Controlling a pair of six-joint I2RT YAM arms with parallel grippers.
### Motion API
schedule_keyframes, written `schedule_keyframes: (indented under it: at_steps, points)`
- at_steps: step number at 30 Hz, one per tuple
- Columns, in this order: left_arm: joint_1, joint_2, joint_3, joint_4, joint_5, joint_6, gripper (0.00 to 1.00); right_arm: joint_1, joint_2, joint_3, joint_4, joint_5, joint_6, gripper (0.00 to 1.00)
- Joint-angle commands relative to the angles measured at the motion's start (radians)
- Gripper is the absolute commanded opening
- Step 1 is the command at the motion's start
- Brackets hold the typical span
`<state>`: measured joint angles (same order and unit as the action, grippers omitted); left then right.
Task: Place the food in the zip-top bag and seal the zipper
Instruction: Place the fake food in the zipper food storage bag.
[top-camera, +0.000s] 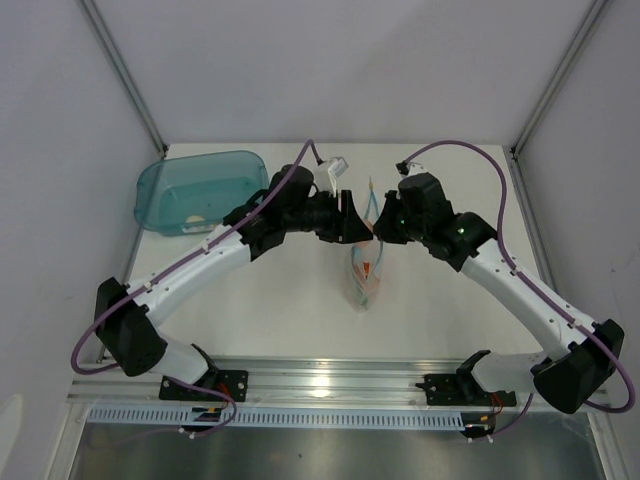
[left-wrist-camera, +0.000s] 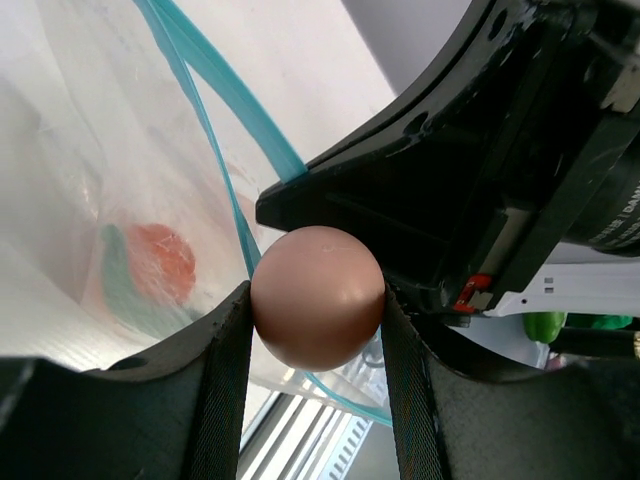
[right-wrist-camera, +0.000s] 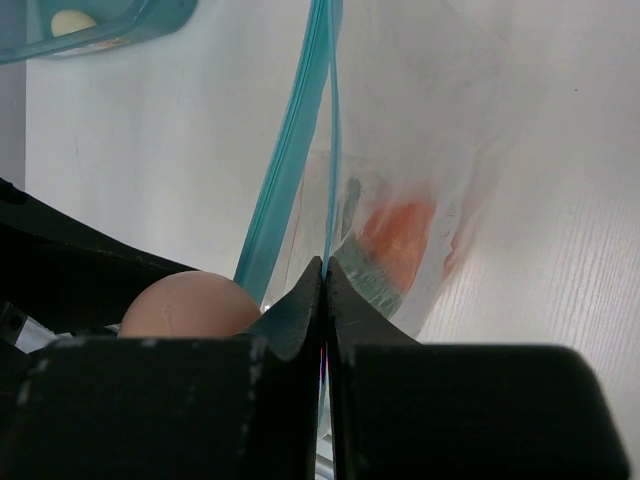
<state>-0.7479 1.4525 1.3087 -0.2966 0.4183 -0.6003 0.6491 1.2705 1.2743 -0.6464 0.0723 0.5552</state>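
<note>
My left gripper (left-wrist-camera: 318, 330) is shut on the cream egg (left-wrist-camera: 318, 296) and holds it at the mouth of the zip-top bag (top-camera: 365, 272). My right gripper (right-wrist-camera: 326, 268) is shut on the bag's light-blue zipper strip (right-wrist-camera: 330, 150), holding one mouth edge up. Inside the clear bag lie the orange fruit (left-wrist-camera: 160, 262) and the green vegetable (left-wrist-camera: 125, 290); both also show in the right wrist view, the orange fruit (right-wrist-camera: 400, 240) to the right of the green piece (right-wrist-camera: 372, 275). The egg (right-wrist-camera: 190, 305) shows beside my right fingers. From the top both grippers meet over the bag, left gripper (top-camera: 352, 222) and right gripper (top-camera: 385, 232).
A teal translucent tub (top-camera: 200, 190) stands at the back left with a small pale piece (right-wrist-camera: 68, 22) inside. A white connector (top-camera: 333, 170) lies behind the grippers. The metal rail (top-camera: 320, 385) runs along the near table edge.
</note>
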Motion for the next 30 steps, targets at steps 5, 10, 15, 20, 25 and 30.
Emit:
schedule_keyframes:
  at_steps: [5, 10, 15, 20, 25, 30]
  points:
    - [-0.022, 0.009, 0.073, -0.096, -0.079, 0.060, 0.27, 0.004, -0.036, 0.062, -0.002, 0.012, 0.020, 0.00]
    - [-0.056, 0.052, 0.149, -0.205, -0.130, 0.120, 0.30, 0.004, -0.043, 0.066, -0.006, 0.011, 0.025, 0.00]
    - [-0.090, 0.101, 0.245, -0.318, -0.194, 0.166, 0.31, 0.006, -0.045, 0.074, -0.002, 0.000, 0.032, 0.00]
    - [-0.110, 0.126, 0.323, -0.417, -0.352, 0.223, 0.31, 0.006, -0.046, 0.085, -0.016, 0.006, 0.032, 0.00]
    - [-0.111, 0.138, 0.357, -0.489, -0.414, 0.266, 0.32, 0.006, -0.049, 0.086, -0.018, 0.006, 0.034, 0.00]
    - [-0.111, 0.074, 0.313, -0.438, -0.372, 0.252, 0.31, 0.007, -0.040, 0.079, -0.016, 0.007, 0.029, 0.00]
